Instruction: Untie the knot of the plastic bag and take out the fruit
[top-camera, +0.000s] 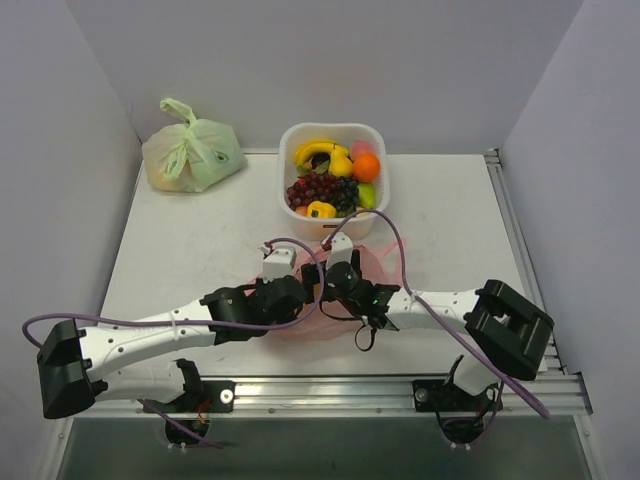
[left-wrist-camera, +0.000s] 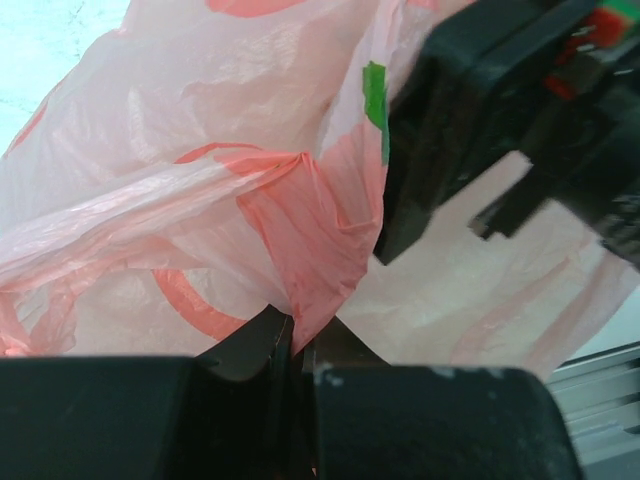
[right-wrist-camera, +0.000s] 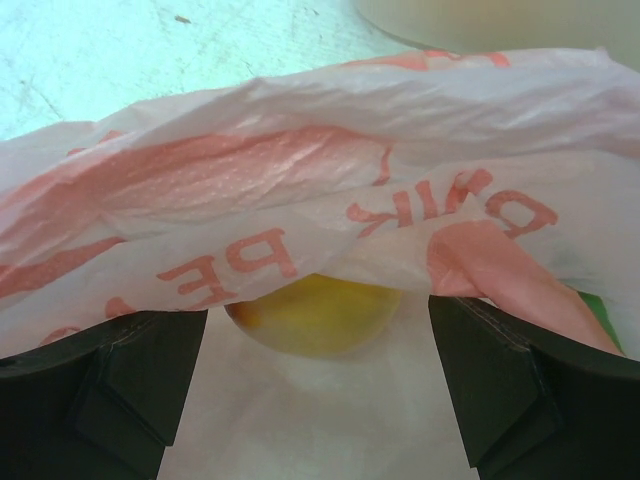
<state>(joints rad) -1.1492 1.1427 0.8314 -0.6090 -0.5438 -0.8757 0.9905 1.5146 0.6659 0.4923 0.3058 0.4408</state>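
Observation:
The pink plastic bag (top-camera: 378, 262) lies crumpled at the table's middle, under both grippers. My left gripper (top-camera: 308, 278) is shut on a fold of the bag's film; the left wrist view shows the pinched pink fold (left-wrist-camera: 310, 240) rising from the closed jaws (left-wrist-camera: 297, 338). My right gripper (top-camera: 336, 280) is open, its wide-apart jaws (right-wrist-camera: 315, 345) under the bag's lifted top layer (right-wrist-camera: 300, 160). A yellow-orange fruit (right-wrist-camera: 318, 312) lies inside the bag just beyond them, untouched. No knot shows. The right gripper's black body (left-wrist-camera: 500, 130) sits close beside the fold.
A white basket (top-camera: 290, 140) behind the bag holds a banana, an orange, grapes and other fruit. A tied pale green bag (top-camera: 192, 152) sits at the back left. Walls close in on three sides.

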